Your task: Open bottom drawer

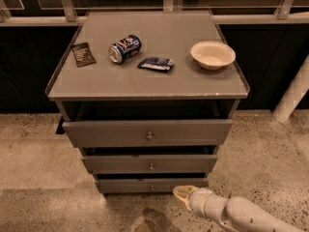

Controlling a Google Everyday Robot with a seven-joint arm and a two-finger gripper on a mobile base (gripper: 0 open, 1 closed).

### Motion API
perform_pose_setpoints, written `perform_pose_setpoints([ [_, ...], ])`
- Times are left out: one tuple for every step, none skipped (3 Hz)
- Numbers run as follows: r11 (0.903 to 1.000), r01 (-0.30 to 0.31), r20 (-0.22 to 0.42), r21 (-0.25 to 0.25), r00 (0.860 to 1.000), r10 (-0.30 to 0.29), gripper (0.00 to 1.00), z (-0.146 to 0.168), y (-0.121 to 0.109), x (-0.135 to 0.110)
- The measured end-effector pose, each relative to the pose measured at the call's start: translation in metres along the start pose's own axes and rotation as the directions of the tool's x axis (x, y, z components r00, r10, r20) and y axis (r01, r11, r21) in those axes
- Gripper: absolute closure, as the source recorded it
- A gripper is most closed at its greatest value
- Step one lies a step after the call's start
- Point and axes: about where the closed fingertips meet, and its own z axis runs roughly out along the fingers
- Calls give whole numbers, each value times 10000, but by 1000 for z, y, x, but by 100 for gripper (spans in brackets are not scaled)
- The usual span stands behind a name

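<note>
The grey cabinet has three drawers, each pulled out a little. The bottom drawer (151, 185) is the lowest, with a flat grey front and a small round metal knob (152, 188). My gripper (181, 195) comes in low from the bottom right, on a white arm (241, 215). Its tip is just in front of the bottom drawer's front, to the right of the knob and slightly below it, close to the floor.
On the cabinet top (193, 86) lie a brown packet (83, 54), a blue soda can (125, 48) on its side, a dark blue packet (156, 64) and a white bowl (212, 55). A white post (292, 94) stands at right. The floor is speckled.
</note>
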Motion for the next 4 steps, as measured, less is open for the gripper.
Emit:
perform_pose_setpoints([
  [9968, -76, -107, 794, 9999, 85, 100, 0, -19, 5],
  [9968, -76, -107, 794, 9999, 85, 100, 0, -19, 5],
  [9935, -387, -4, 1074, 9992, 390, 100, 18, -23, 25],
  [9843, -884, 20, 1529, 9960, 891, 100, 44, -34, 56],
])
